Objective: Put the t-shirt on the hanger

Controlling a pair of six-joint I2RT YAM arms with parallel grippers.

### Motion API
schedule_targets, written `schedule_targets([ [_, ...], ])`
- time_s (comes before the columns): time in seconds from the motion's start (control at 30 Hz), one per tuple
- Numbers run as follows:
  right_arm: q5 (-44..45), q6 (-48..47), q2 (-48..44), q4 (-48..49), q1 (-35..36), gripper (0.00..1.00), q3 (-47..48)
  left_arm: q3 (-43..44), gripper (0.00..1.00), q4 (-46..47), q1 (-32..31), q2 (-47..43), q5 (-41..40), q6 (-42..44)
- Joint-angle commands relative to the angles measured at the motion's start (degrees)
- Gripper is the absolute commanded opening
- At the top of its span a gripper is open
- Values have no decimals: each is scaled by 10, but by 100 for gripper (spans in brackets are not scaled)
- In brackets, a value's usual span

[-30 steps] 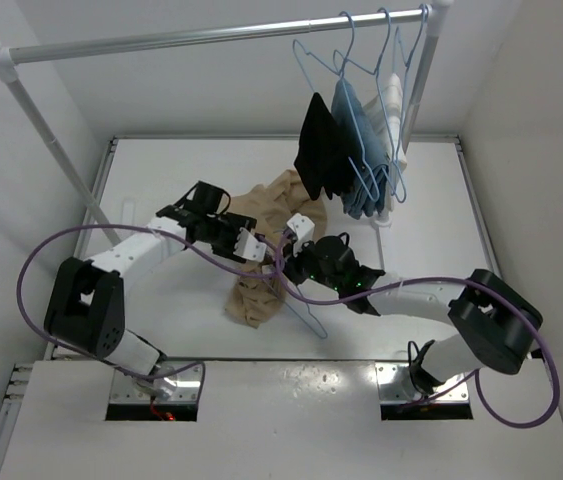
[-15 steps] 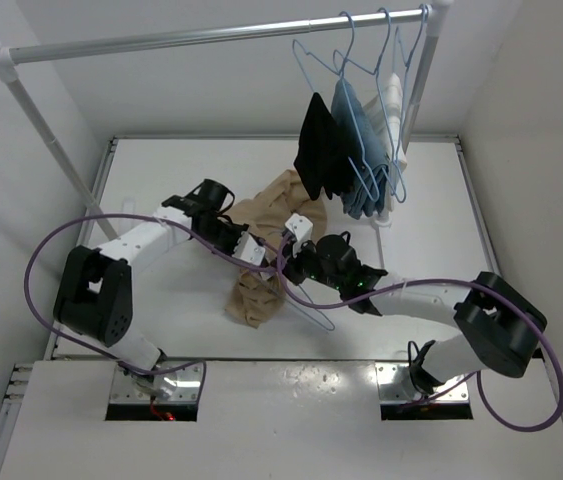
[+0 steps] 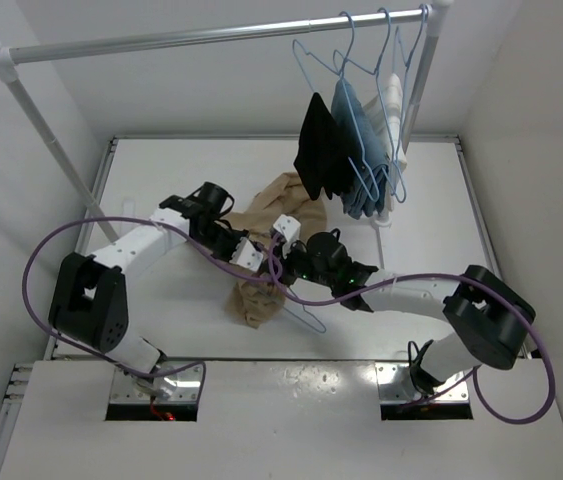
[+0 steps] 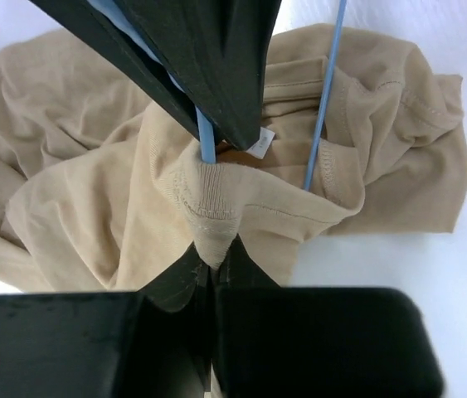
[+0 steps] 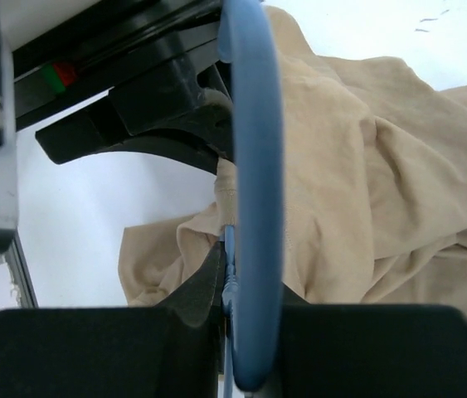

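The tan t-shirt [image 3: 273,198] lies crumpled mid-table, its lower part [image 3: 253,302] nearer the arms. My left gripper [image 3: 258,262] is shut on the ribbed collar [image 4: 214,240], beside the white neck label [image 4: 260,146]. My right gripper [image 3: 279,266] is shut on the twisted neck of the light-blue wire hanger [image 5: 233,278], whose hook [image 5: 254,157] rises straight in front of its camera. One hanger wire [image 4: 323,99] passes down into the neck opening. The two grippers meet tip to tip over the collar, the right gripper's dark fingers [image 4: 208,58] filling the top of the left wrist view.
A clothes rack's rail [image 3: 211,35] crosses the back, its slanted post [image 3: 51,140] at the left. At its right end hang a black garment [image 3: 319,150], a blue garment [image 3: 356,160] and a white one [image 3: 393,100] on blue wire hangers.
My left gripper has closed on the t-shirt collar. The right gripper with the hanger has shifted slightly left and back, toward the left gripper.
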Motion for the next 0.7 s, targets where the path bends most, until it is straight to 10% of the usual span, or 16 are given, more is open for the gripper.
schedule_targets([
  [0.0, 42, -2, -12, 45, -11, 0, 46, -14, 0, -50, -10, -30, 48, -48],
  [0.07, 57, -9, -26, -18, -11, 18, 69, -8, 0, 8, -5, -39, 34, -152],
  [0.13, 85, -9, -38, -69, -11, 58, 96, -2, 0, 64, -5, -48, -4, -222],
  [0.4, 269, 69, -119, -276, -6, 100, 158, -84, 0, 155, 27, -152, -91, -478],
  [0.53, 271, 154, -131, -346, -1, 100, 186, -131, 0, 190, 27, -207, -134, -581],
  [0.67, 207, 189, -101, -403, 5, 78, 211, -150, 0, 205, 32, -227, -181, -664],
])
